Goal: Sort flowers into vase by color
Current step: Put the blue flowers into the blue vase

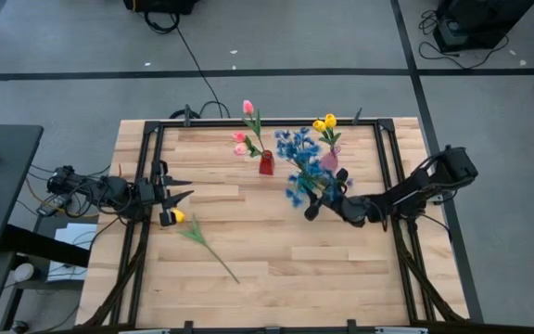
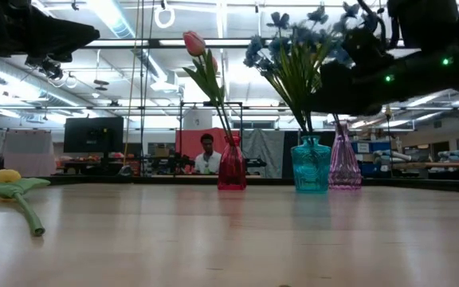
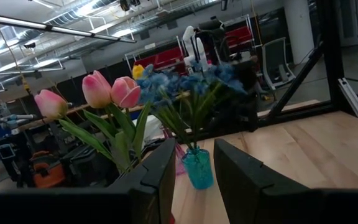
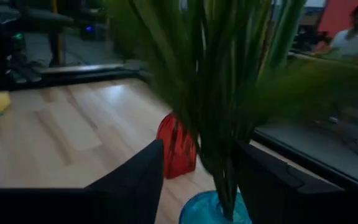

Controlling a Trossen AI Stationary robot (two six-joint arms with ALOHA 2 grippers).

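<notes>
**One yellow tulip left lying beside the left gripper**

Going from the left: the left gripper (image 1: 176,197) is hovering at the table's (image 1: 276,269) left edge with its fingers spread and nothing between them. The last loose flower, a yellow tulip (image 1: 178,216), is lying flat just beside that gripper, its head nearest the fingers and its thin green stem (image 1: 213,250) running away on a slant toward the table's near middle. This arm is judged far nearer to it than the other.

The glossy red vase (image 1: 266,164) is holding soft pink tulips (image 1: 241,141). The teal glass vase (image 2: 311,164) is carrying frilly blue sprays (image 1: 297,148), with the right gripper (image 1: 330,201) sitting open around their stems. The ribbed pink vase (image 2: 344,163) is holding yellow tulips (image 1: 325,122).
</notes>
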